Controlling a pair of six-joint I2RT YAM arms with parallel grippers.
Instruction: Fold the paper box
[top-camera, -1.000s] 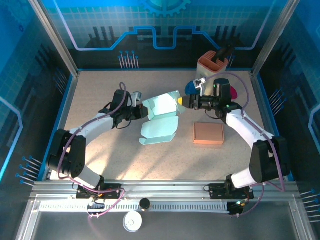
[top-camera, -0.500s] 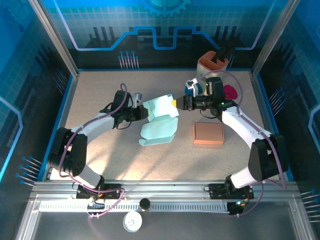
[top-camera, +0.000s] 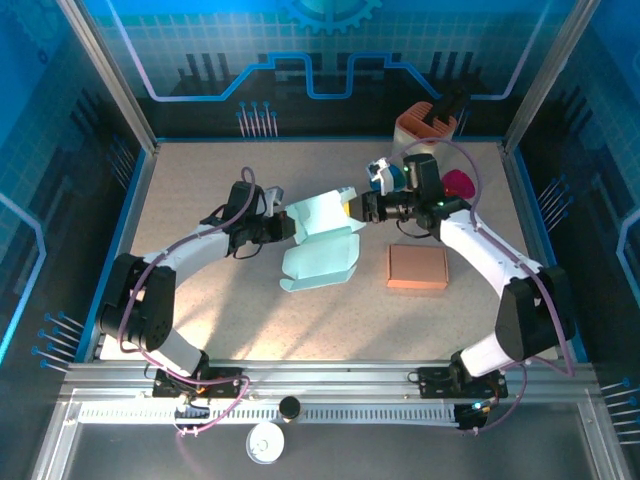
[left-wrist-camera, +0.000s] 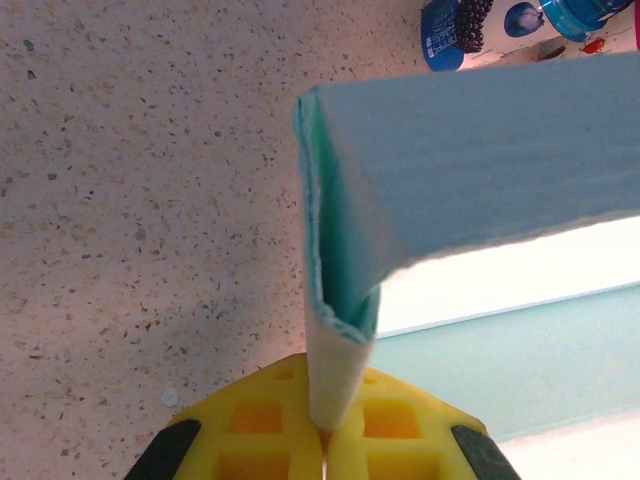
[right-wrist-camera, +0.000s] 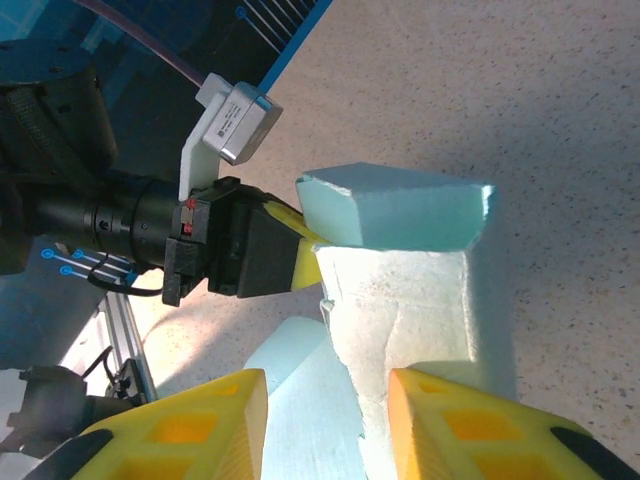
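box (top-camera: 320, 262) on table (top-camera: 200, 180), raised flap running left-right between tools; left tool (top-camera: 284, 226) clamped on its left edge; right tool (top-camera: 357, 208) spread astride the right edge.

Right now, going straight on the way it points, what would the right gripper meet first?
The paper box; its flap seems to stand just ahead of the open right gripper.

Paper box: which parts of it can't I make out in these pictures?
- Top external view: the raised flap hides the panel of the paper box beneath it, and the left gripper covers its left edge.
- Left wrist view: the frame's right and bottom edges cut the box off.
- Right wrist view: the bottom edge cuts it off inside the right gripper, so contact there can't be told.
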